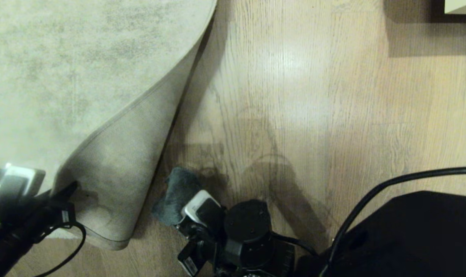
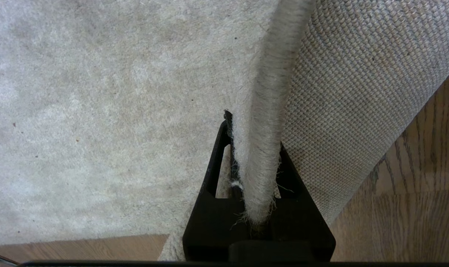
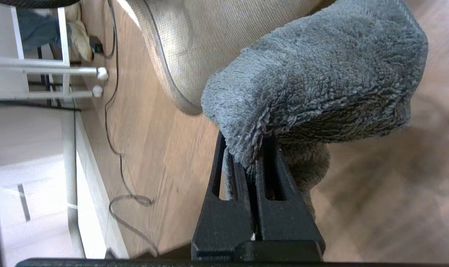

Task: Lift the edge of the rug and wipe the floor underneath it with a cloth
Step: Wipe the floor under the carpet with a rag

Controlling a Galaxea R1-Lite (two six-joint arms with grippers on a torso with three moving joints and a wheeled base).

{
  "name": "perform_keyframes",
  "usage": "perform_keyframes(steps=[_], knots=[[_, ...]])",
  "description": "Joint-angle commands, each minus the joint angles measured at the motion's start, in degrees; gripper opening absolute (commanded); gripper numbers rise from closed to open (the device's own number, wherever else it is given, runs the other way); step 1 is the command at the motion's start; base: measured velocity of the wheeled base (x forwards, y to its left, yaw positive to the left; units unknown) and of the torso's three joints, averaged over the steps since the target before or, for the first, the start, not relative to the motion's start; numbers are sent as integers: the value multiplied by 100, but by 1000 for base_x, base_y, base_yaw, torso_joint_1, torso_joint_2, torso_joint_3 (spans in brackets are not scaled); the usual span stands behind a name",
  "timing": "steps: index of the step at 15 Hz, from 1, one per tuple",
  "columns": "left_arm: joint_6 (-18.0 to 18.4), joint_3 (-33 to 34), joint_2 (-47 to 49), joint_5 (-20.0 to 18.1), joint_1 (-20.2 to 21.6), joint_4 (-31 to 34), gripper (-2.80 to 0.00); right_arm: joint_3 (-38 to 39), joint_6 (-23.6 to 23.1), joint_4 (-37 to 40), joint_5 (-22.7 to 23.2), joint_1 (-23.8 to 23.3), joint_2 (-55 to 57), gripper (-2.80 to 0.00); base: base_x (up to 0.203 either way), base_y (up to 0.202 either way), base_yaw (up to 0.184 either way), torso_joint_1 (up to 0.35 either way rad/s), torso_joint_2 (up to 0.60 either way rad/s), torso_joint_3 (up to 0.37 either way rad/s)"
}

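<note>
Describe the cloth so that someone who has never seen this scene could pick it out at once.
Find the big pale rug whose corner is folded back, tan backing up. Beside that fold, above the wood floor, the right gripper pinches the cloth. It is the only dark grey-teal, fuzzy lump in view.

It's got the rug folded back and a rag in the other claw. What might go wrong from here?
Two risks. The left gripper pinches only the thin bound edge of the rug; if that slips, the flap may drop back onto the floor before it is wiped. The right gripper clamps just a corner of the cloth, so the bunched rag could pull free or drag unevenly during wiping.
</note>
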Motion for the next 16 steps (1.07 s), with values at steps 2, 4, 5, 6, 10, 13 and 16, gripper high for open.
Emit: perform_keyframes(steps=[2, 4, 5, 6, 10, 13, 16], knots=[[10, -2, 177, -3, -10, -274, -280, -443, -1, -150, -10, 5, 689, -280, 0, 0, 0, 0, 0, 0], [18, -11, 242, -4, -10, -274, -280, -748, 2, -261, -42, -2, 943, -280, 0, 0, 0, 0, 0, 0], [10, -11, 286, -4, -19, -274, -280, -925, 2, -329, -94, -12, 1074, -280, 0, 0, 0, 0, 0, 0], [11, -18, 330, 4, -41, -274, -280, -1075, 2, -402, -184, -35, 1201, -280, 0, 0, 0, 0, 0, 0], [15, -28, 415, 5, -54, -274, -280, -1386, 2, -536, -322, -196, 1460, -280, 0, 0, 0, 0, 0, 0], [18, -55, 479, 5, -63, -274, -280, -1465, -15, -674, -406, -381, 1584, -280, 0, 0, 0, 0, 0, 0], [18, -46, 508, 5, -63, -274, -280, -1551, -35, -755, -528, -563, 1656, -280, 0, 0, 0, 0, 0, 0]])
